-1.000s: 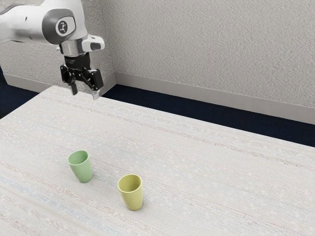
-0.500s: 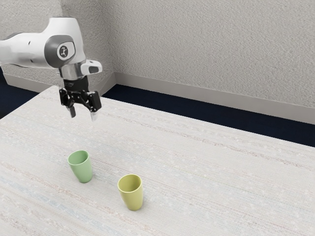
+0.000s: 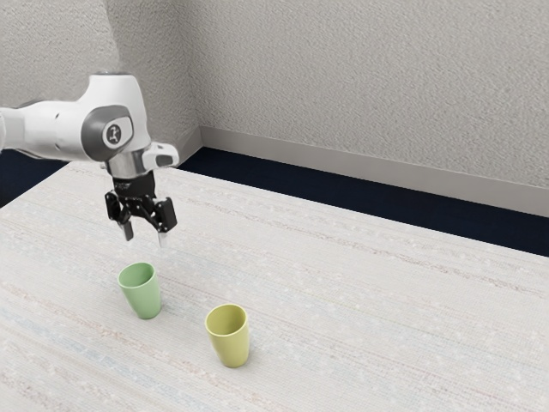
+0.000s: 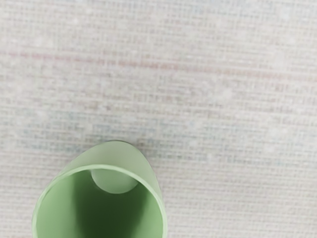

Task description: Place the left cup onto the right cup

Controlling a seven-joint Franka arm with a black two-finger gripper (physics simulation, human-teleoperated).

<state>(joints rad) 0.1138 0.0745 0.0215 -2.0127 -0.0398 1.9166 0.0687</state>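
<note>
1. Grey textured walls (image 3: 386,77) back the pale woven-grain desk (image 3: 386,283).
2. Approach step, I judge: my black two-finger end effector (image 3: 145,238) hangs spread and empty above the tapered pale green plastic cup (image 3: 140,290), upright, well inside the desk's far edge.
3. Next: descend straight, straddle its wall, close.
4. It is empty; the olive-yellow plastic cup (image 3: 228,335) nearby, toward the front edge, looks empty too.

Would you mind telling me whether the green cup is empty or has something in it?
Empty. The wrist view looks down into the green cup and shows its bare inner wall and pale bottom, with nothing inside.
</note>
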